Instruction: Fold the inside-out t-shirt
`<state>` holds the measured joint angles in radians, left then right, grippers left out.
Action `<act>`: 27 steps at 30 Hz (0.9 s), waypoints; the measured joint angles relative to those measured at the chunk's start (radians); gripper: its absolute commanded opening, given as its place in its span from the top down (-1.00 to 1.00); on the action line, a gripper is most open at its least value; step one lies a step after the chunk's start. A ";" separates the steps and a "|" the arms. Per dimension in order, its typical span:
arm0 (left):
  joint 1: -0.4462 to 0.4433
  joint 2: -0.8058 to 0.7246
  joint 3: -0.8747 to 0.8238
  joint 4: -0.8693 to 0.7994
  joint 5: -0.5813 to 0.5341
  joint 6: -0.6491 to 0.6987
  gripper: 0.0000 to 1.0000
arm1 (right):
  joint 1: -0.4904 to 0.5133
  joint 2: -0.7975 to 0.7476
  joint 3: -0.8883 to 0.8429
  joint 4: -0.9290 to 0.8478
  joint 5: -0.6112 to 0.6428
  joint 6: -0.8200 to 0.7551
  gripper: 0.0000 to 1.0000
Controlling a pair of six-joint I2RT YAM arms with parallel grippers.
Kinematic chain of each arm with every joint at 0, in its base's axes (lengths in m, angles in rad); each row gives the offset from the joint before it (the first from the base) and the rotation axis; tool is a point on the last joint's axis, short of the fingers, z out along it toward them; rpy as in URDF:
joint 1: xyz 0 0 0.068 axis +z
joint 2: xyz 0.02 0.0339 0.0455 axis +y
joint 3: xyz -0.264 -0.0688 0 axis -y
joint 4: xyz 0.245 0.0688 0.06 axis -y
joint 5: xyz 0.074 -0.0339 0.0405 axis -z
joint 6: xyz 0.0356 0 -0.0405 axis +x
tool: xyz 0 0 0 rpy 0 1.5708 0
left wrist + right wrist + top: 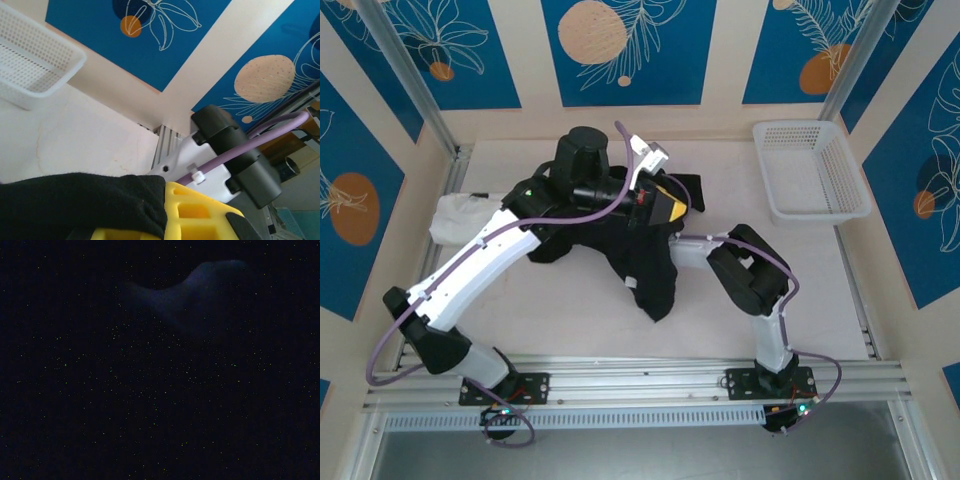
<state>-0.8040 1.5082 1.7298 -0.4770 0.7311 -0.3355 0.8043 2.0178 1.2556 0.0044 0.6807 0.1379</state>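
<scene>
**Black cloth in a heap, one pinch held up**

Black and crumpled, the t-shirt [640, 265] lies in a heap on the table [570, 310], left of the basket [810, 170] and nearer the arms than it; no edge is laid flat, so I judge the work is at the spreading-out step, with folding proper not yet begun. From above, the left arm reaches up and across the heap towards the basket, elbow low, wrist turned sideways; the left gripper [668, 207] hangs over the shirt's basket-side edge, closed on a pinch of cloth; a white garment [455, 215] sits on the far side of the shirt from the basket. The right arm is folded tight, forearm pointing away from the basket; the right gripper [685, 247] is tucked into the shirt's edge.

From the left wrist, black cloth is draped over the yellow fingers [195, 210], which are clamped narrow on it; the basket stands beyond.

From the right wrist nearly all is dark, with a faint curved shape near the top; the camera is probably pressed into cloth; whether those jaws are wide or narrow I cannot tell.

Next, I judge, a second hold on a hem or shoulder is needed, then a pull apart to flatten the shirt.
</scene>
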 measured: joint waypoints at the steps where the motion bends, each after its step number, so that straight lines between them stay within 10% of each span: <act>1: -0.005 0.005 0.012 -0.004 0.002 0.000 1.00 | -0.004 0.005 0.018 -0.029 0.001 0.008 -0.62; 20: -0.060 0.034 -0.026 -0.017 -0.003 0.004 1.00 | -0.021 -0.057 0.071 -0.132 -0.343 0.059 -0.60; 27: -0.060 0.039 -0.029 0.016 0.012 -0.020 1.00 | -0.027 0.042 0.244 -0.264 -0.272 0.084 -0.61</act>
<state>-0.8642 1.5475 1.7004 -0.4614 0.7433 -0.3553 0.7776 2.0594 1.4994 -0.2592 0.4091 0.2214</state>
